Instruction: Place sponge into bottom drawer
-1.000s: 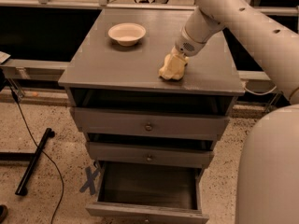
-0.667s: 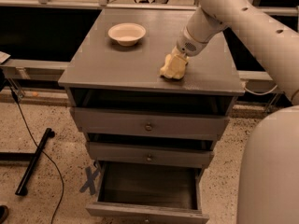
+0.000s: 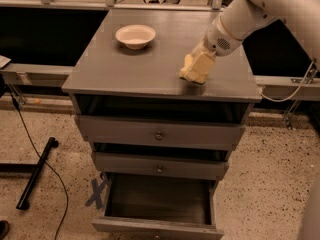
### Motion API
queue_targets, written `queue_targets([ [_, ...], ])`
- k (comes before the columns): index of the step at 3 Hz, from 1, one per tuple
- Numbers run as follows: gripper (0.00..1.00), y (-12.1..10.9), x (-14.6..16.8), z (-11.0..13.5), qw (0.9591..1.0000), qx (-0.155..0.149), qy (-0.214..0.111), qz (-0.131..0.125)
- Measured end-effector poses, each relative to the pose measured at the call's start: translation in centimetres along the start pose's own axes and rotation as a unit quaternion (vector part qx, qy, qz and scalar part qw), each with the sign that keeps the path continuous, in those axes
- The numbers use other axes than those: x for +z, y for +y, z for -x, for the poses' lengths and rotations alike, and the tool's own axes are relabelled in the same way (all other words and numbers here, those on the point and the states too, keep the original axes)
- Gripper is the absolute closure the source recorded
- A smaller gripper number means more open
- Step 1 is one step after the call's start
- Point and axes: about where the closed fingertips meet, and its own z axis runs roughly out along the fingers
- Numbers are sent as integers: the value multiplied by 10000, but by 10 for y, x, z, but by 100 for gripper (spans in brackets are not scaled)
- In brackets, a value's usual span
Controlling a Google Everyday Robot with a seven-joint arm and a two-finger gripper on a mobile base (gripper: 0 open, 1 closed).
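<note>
The pale-yellow sponge (image 3: 187, 72) is at the front right of the grey cabinet top (image 3: 150, 69), lifted several centimetres above the surface. My gripper (image 3: 198, 67) comes down from the upper right on the white arm (image 3: 240, 21) and is shut on the sponge, with its cream fingers (image 3: 204, 62) covering the sponge's right side. The bottom drawer (image 3: 155, 227) is pulled open below, and its dark interior shows nothing inside. It lies lower and nearer the camera than the gripper.
A round cream bowl (image 3: 135, 36) stands at the back left of the cabinet top. The top drawer (image 3: 159, 134) and middle drawer (image 3: 159, 168) are nearly shut. A black bar (image 3: 35, 174) and cable lie on the floor at left. A blue X mark (image 3: 96, 193) is beside the cabinet.
The gripper and the sponge have shifted slightly to the right and a little up together. The bowl and drawers have not moved.
</note>
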Motion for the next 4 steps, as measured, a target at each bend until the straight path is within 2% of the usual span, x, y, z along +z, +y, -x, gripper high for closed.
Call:
queue_targets([
  [2, 100, 69, -41, -11, 9991, 4, -204, 366],
  [3, 100, 69, -41, -11, 9991, 3, -204, 367],
  [4, 100, 77, -37, -17, 9992, -104, -285, 251],
])
